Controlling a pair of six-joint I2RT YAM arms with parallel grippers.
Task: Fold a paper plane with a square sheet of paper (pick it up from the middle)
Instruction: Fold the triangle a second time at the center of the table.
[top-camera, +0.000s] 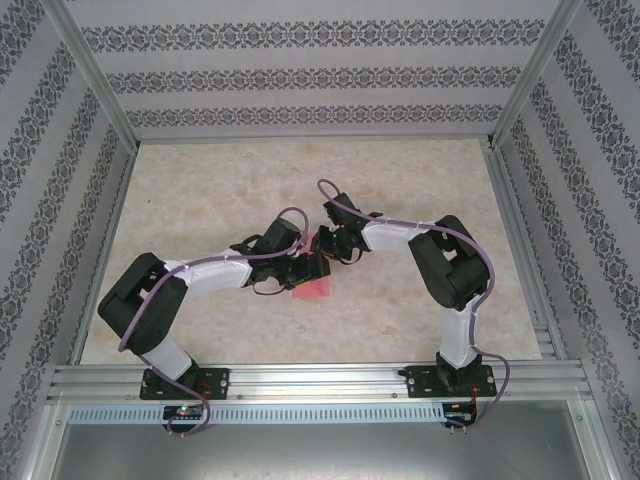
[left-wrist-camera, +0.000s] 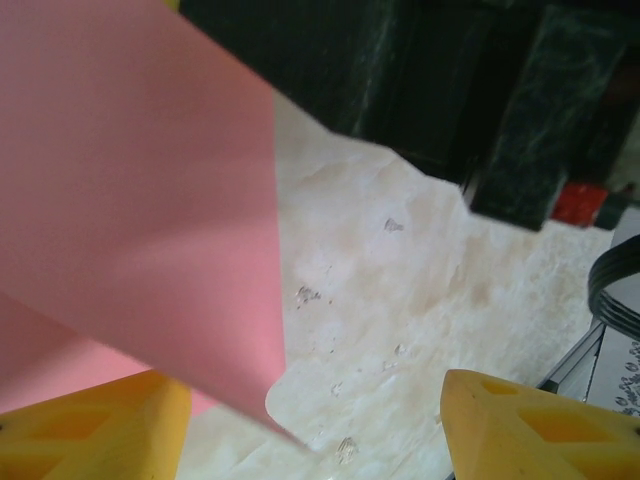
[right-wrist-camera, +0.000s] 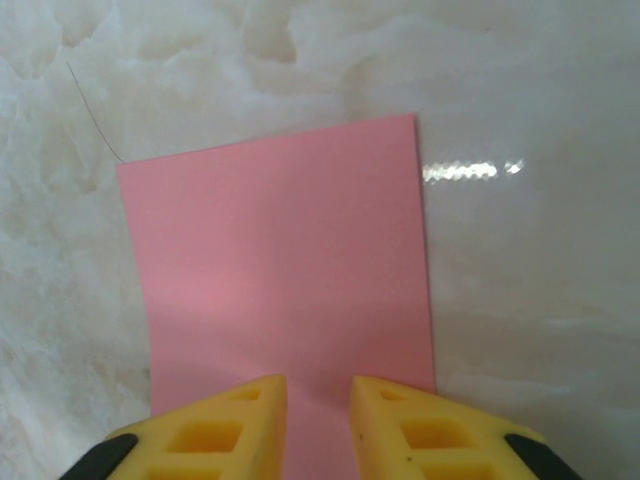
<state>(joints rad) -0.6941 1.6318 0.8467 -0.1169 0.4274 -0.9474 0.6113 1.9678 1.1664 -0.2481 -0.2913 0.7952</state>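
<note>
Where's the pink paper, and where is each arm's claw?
pink paper (right-wrist-camera: 285, 270), right wrist view, middle of the sheet.
right gripper (right-wrist-camera: 318, 385), right wrist view, gap between its yellow fingertips.
left gripper (left-wrist-camera: 315, 400), left wrist view, gap between its yellow fingertips.

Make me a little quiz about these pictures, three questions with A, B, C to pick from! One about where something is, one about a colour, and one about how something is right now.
1. Where on the table is the square sheet of paper?
A) near the middle
B) against the back wall
C) at the far right edge

2. What colour are the right gripper's fingers?
A) blue
B) green
C) yellow

3. How do the left gripper's fingers stand?
A) pressed tight together
B) wide apart
C) crossed over each other

Answers:
1 A, the top view shows the pink sheet mid-table.
2 C, both fingers show yellow over the paper.
3 B, table shows in the big gap between them.
</note>
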